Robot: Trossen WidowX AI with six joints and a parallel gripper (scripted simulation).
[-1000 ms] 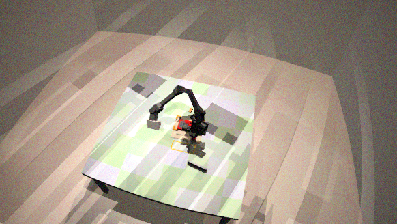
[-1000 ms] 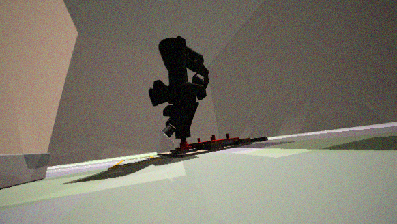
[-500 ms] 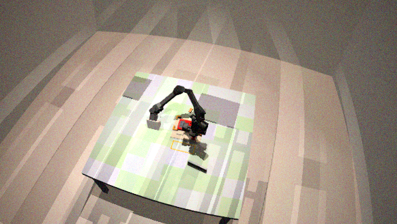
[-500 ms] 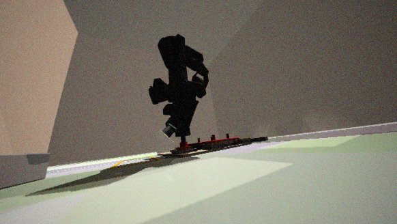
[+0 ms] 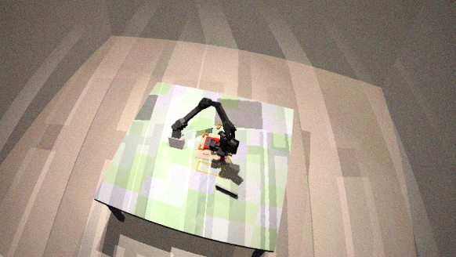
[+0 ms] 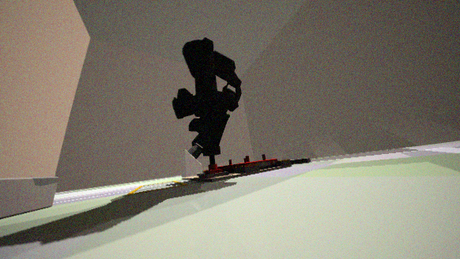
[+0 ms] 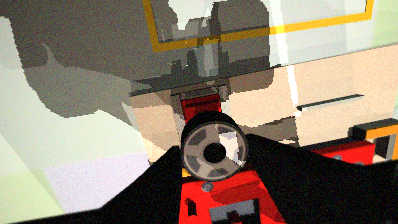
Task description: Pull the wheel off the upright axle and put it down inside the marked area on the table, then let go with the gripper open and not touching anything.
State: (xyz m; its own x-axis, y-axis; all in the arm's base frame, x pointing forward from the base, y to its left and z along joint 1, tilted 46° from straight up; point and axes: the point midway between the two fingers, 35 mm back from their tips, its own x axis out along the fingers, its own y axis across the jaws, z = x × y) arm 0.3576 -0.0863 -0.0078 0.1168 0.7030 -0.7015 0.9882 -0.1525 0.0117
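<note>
My gripper (image 7: 212, 146) (image 5: 224, 153) (image 6: 201, 150) is shut on the wheel (image 7: 200, 145) (image 6: 194, 150), a black tyre with a grey spoked hub. It holds the wheel a little above the red chassis (image 7: 220, 200) (image 5: 209, 141) (image 6: 257, 162), which lies on a tan board (image 7: 325, 80) (image 5: 204, 156). A thin upright axle (image 6: 212, 159) stands just below and beside the held wheel. The marked area is a yellow outlined rectangle (image 7: 320, 23) (image 5: 197, 168) on the table just beyond the board, partly in the arm's shadow.
A grey box (image 5: 176, 142) (image 6: 24, 195) stands by the arm's base. A dark flat bar (image 5: 227, 190) lies nearer the table's front. More short pins (image 6: 246, 159) stick up from the chassis. The board has a dark slot (image 7: 330, 104).
</note>
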